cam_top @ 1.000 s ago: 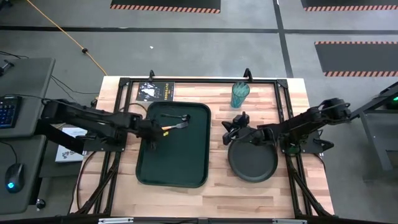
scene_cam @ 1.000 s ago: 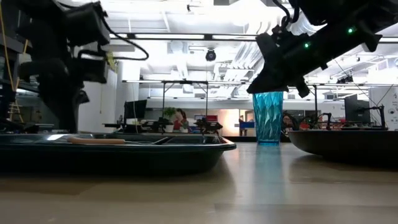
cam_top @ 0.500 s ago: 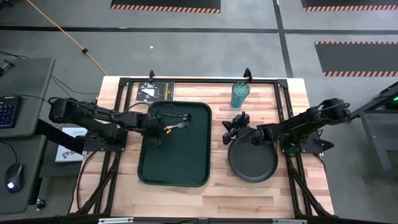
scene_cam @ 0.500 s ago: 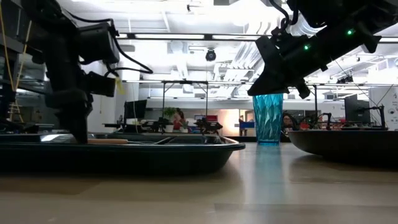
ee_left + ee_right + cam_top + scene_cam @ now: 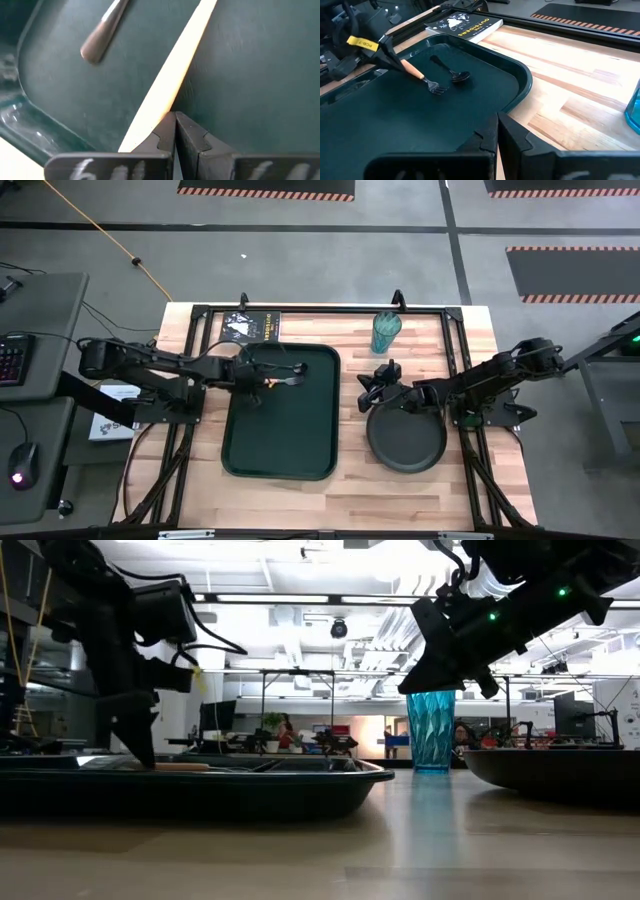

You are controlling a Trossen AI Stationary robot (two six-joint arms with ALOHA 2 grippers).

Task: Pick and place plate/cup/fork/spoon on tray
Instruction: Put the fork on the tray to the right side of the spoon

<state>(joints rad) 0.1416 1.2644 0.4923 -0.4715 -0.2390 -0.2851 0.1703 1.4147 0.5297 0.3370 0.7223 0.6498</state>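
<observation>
Nearest the front edge of the pale butcher-block table (image 5: 300, 490) lie the two widest things: one tray (image 5: 280, 440), a dark green plastic rectangle with rounded corners and a raised lip, and to its right one plate (image 5: 406, 442), round, shallow, matte grey-black with a low rim, resting on the wood apart from the tray. The right gripper (image 5: 372, 392) hangs at the plate's far rim, between plate and tray, its two dark fingers pressed together with nothing between them. Farther back, inside the far end of the tray, are one fork (image 5: 281, 383) and one spoon (image 5: 283, 367). The fork has a small metal head and a smooth light orange-tan wooden handle; the spoon is slim, dark and glossy with a small oval bowl, and lies just beyond the fork. The left gripper (image 5: 252, 386) sits low over the tray at the fork's handle end, fingers clenched tip to tip; the left wrist view shows the handle running right up to the tips, touching or almost touching them, but not clamped between them. Farthest back stand one cup (image 5: 386, 332), a ribbed translucent teal tumbler upright on the wood behind the plate, and one dark-covered book (image 5: 250, 326) lying flat beyond the tray.
</observation>
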